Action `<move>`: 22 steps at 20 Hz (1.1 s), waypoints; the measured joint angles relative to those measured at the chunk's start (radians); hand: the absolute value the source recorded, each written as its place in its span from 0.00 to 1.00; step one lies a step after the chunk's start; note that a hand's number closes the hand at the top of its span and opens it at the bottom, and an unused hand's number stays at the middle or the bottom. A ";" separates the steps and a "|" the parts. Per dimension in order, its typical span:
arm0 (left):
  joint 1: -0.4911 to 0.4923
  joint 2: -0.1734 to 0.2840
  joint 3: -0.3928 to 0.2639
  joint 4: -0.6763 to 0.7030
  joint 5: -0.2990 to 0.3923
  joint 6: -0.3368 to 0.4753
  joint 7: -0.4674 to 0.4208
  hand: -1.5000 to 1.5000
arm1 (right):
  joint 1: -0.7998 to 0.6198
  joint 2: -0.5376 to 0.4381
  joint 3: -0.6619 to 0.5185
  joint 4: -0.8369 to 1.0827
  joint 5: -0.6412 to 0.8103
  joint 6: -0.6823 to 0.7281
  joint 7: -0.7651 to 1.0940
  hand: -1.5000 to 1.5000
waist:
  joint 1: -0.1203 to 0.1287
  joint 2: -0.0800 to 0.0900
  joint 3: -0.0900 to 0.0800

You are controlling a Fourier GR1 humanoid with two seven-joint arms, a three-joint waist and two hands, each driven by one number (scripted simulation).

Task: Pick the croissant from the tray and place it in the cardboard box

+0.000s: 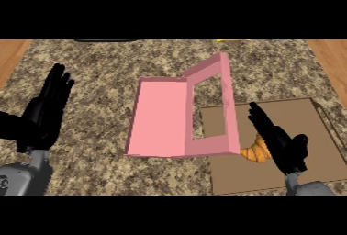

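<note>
Now the right hand (284, 147), fingers straight, is hovering over the croissant (254, 151) lying on the tray (271, 176). Left hand (47, 108) is raised open beside the pink box (159, 119).

A speckled stone counter (102, 57) in mottled brown, beige and dark flecks fills nearly the whole view, seen from steeply above. At the upper left corner a strip of warm orange-brown wood (12, 57) with faint grain runs beside the stone, and a matching wooden strip (332, 59) borders it at the upper right. Both strips narrow toward the bottom. The light is even and soft, with only faint shadows on the stone. No walls, windows or floor can be made out.
</note>
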 measured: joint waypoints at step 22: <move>0.190 0.052 -0.082 0.086 -0.203 -0.003 -0.066 0.50 | 0.115 -0.021 -0.231 -0.102 0.523 -0.750 0.145 0.00 | 0.001 -0.002 -0.004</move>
